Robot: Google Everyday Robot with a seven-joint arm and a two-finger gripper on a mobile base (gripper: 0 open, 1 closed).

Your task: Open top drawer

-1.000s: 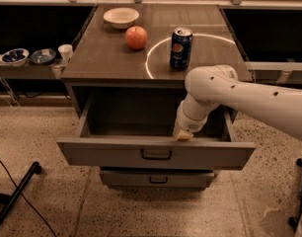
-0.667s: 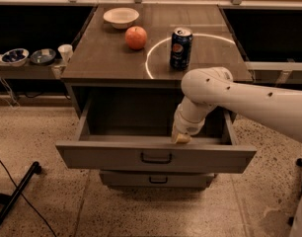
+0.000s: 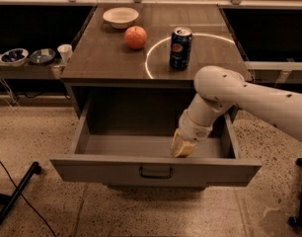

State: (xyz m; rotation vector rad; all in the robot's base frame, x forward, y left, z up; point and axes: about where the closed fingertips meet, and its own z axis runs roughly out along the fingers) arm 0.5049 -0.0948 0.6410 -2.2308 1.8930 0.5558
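The top drawer (image 3: 101, 169) is pulled far out from under the counter, its wide grey front facing me with a small dark centre handle (image 3: 155, 172). Its deep grey box looks empty. My gripper (image 3: 182, 147) hangs from the white arm (image 3: 240, 98) that comes in from the right, and reaches down inside the drawer just behind the front panel, right of centre. The lower drawers are hidden beneath the open one.
On the countertop (image 3: 101, 58) stand a white bowl (image 3: 120, 17), a red apple (image 3: 135, 37) and a blue soda can (image 3: 181, 48). Small bowls (image 3: 27, 56) and a cup (image 3: 65, 52) sit on a low shelf at left. A dark cable and stand leg (image 3: 15, 196) lie on the floor at left.
The drawer has slid further out toward me, and the gripper has come forward with it behind the front panel.
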